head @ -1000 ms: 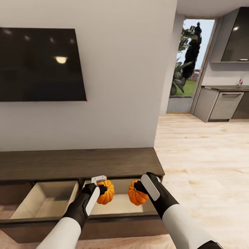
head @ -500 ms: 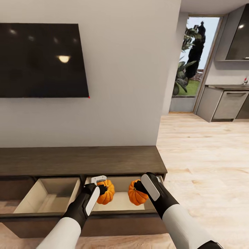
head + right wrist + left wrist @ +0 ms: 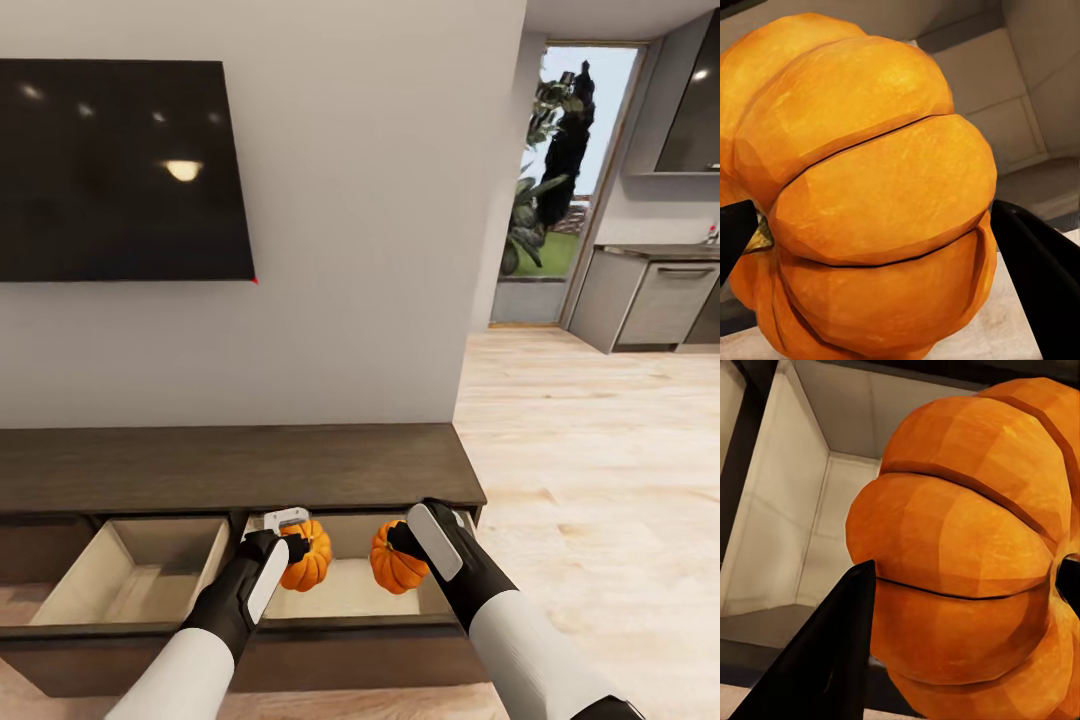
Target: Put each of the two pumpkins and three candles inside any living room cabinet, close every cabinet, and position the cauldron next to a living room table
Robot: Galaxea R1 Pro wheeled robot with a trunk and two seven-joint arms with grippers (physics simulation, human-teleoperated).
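Observation:
Two orange ribbed pumpkins hang over an open drawer of the long dark-brown cabinet [image 3: 230, 465]. My left gripper [image 3: 292, 548] is shut on the left pumpkin [image 3: 308, 556], which looms large in the left wrist view as pumpkin [image 3: 967, 555] above the pale drawer floor. My right gripper [image 3: 400, 545] is shut on the right pumpkin [image 3: 395, 562], seen close in the right wrist view as pumpkin [image 3: 870, 195]. Both pumpkins sit above the right-hand open drawer [image 3: 345, 590]. A second drawer [image 3: 130, 580] stands open to its left.
A black television [image 3: 120, 170] hangs on the white wall above the cabinet. Light wood floor [image 3: 590, 450] stretches right toward grey kitchen units [image 3: 660, 305] and a glass door [image 3: 570, 170] with plants outside.
The whole view has shifted a little as the camera moved; the cabinet and television sit slightly further right in the picture. Both grippers keep their pumpkins in the same pose.

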